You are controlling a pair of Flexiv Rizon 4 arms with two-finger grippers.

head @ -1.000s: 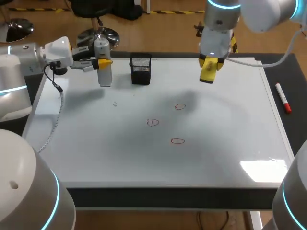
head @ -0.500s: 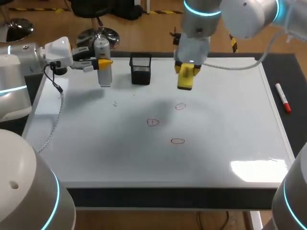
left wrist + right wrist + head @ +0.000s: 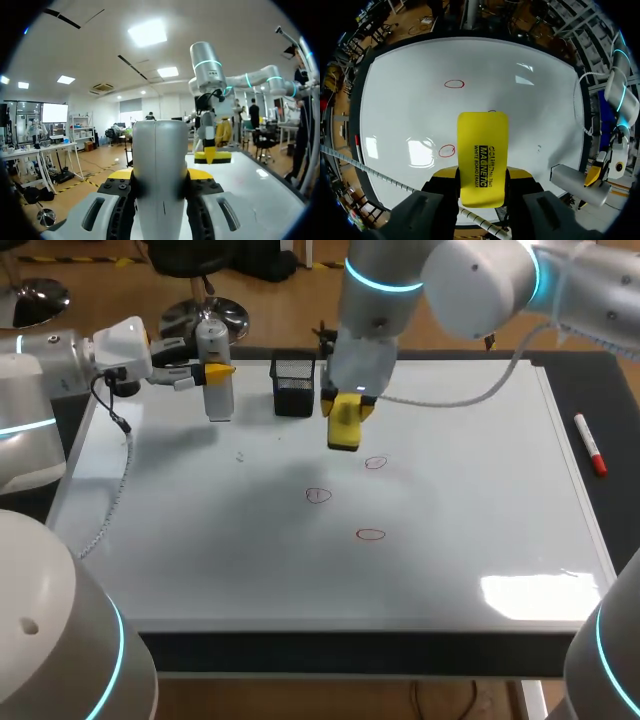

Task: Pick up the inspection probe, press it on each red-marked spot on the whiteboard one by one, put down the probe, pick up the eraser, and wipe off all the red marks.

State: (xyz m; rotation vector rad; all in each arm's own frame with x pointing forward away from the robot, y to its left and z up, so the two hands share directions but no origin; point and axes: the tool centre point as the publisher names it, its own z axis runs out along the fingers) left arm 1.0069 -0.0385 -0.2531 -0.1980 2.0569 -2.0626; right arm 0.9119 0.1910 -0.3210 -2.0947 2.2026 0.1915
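- Right gripper [image 3: 482,174]: both yellow-tipped fingers clamped on the flat sides of the eraser [image 3: 483,150], a slim yellow block with rounded corners and black print on its face.
- Head view: eraser hangs long-end down in the upper middle of the frame. It seems to sit clear of the surface, though contact is hard to judge from this angle.
- Left gripper [image 3: 160,174]: fingers closed on the probe [image 3: 159,150], a smooth grey cylinder with a rounded tip. It is held upright over the upper left of the frame in the head view.
- Whiteboard [image 3: 480,500]: glossy white, catching ceiling-light glare at lower right.
- Three red rings, thin hand-drawn ovals: one [image 3: 375,463] just below and right of the eraser, one [image 3: 318,495] lower left of it, one [image 3: 370,534] lowest.
- Mesh basket [image 3: 293,385]: black, boxy, on the board just left of the eraser, between the two grippers.
- Marker [image 3: 590,445]: white with red cap, on the dark table [image 3: 615,400] beyond the board's right edge.
- Right wrist view shows two rings fully, with the third peeking out from behind the eraser's far end.
- Left wrist view shows no rings, only the right arm and eraser ahead of the probe.
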